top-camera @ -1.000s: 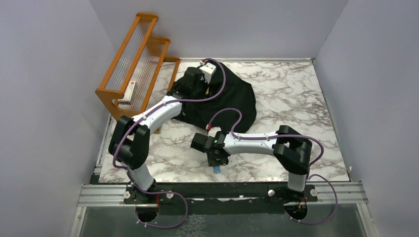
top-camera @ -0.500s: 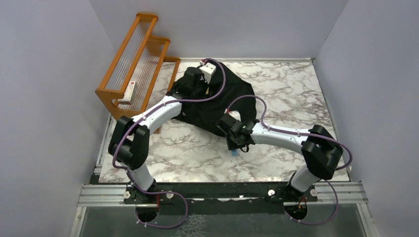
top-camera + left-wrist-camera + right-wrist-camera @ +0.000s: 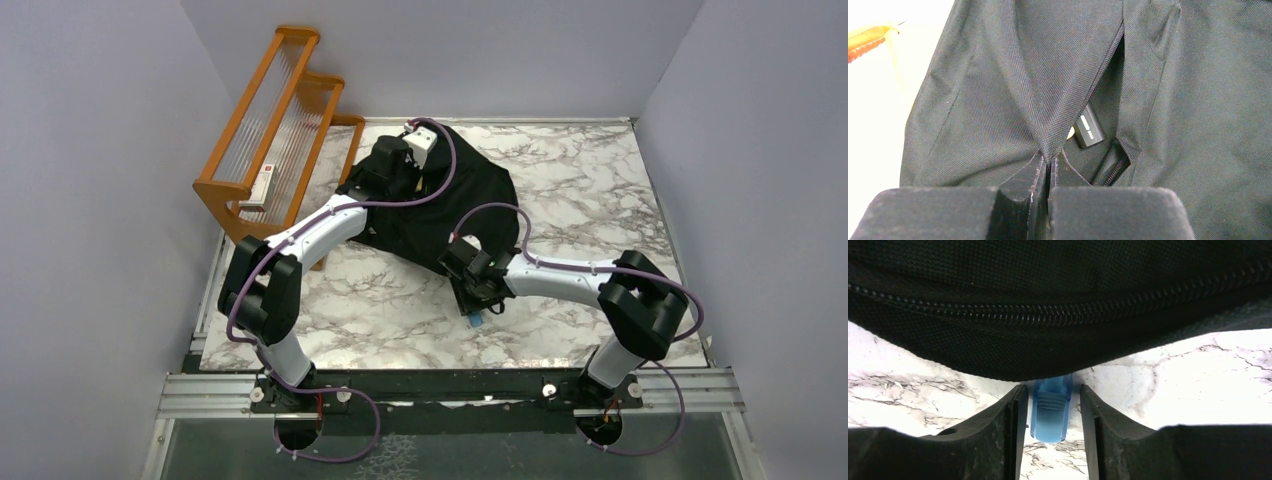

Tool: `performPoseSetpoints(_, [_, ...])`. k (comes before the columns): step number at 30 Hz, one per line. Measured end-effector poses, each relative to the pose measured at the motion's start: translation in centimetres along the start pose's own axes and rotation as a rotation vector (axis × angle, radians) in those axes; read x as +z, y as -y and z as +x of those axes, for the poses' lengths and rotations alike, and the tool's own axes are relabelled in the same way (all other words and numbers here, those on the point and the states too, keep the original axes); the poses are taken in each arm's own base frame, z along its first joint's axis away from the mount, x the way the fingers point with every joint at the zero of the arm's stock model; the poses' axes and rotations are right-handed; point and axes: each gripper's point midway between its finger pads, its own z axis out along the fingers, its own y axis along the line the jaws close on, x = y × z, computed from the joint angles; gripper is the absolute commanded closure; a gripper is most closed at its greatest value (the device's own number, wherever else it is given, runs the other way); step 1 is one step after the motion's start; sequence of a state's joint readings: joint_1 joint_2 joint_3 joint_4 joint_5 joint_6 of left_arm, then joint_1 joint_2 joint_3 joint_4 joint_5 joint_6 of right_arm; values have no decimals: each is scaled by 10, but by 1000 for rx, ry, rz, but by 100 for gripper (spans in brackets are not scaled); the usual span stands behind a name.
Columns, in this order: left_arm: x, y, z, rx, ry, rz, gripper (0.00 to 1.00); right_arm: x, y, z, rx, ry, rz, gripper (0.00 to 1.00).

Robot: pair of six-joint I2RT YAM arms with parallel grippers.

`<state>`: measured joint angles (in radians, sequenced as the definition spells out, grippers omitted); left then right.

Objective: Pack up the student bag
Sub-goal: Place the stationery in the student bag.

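Note:
The student bag (image 3: pixel 480 195) is a black fabric backpack lying at the back middle of the marble table. My left gripper (image 3: pixel 392 165) is shut on the fabric at the edge of the bag's zip opening (image 3: pixel 1049 160) and holds it raised. Inside the opening lies a small black device (image 3: pixel 1089 131). My right gripper (image 3: pixel 470 288) is at the bag's near edge, open around a translucent blue pen-like piece (image 3: pixel 1050 410), which points at the bag's zipped hem (image 3: pixel 1048 310). The blue piece also shows under the gripper in the top view (image 3: pixel 476 320).
A wooden rack (image 3: pixel 270 130) with clear slats stands at the back left, right beside the bag, and holds a small white box (image 3: pixel 262 185). Marble table top (image 3: pixel 600 180) lies right of the bag. Grey walls close in three sides.
My right arm has shifted a little right and back at the bag's near edge, carrying the blue piece. The left arm and the bag have stayed put.

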<state>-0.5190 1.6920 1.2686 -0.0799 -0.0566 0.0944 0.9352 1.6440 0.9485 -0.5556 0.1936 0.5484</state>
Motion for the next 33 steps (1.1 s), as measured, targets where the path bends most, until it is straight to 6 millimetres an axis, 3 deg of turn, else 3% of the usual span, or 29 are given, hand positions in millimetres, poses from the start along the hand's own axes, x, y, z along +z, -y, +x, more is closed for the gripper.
performPoseSetpoints(4, [0,0,0,0,0,0,100,0,0,0,19,-1,1,41])
performPoseSetpoints(10, [0,0,0,0,0,0,100,-1,0,3,51,-6,2,40])
performPoseSetpoints(18, [0,0,0,0,0,1,100,-11,2,27,82,-64,-5,41])
performPoseSetpoints(28, [0,0,0,0,-1,1,100,-9,1,30,82,-87,2,46])
performPoseSetpoints(33, [0,0,0,0,-1,1,100,-7,-3,26,83,-88,4,54])
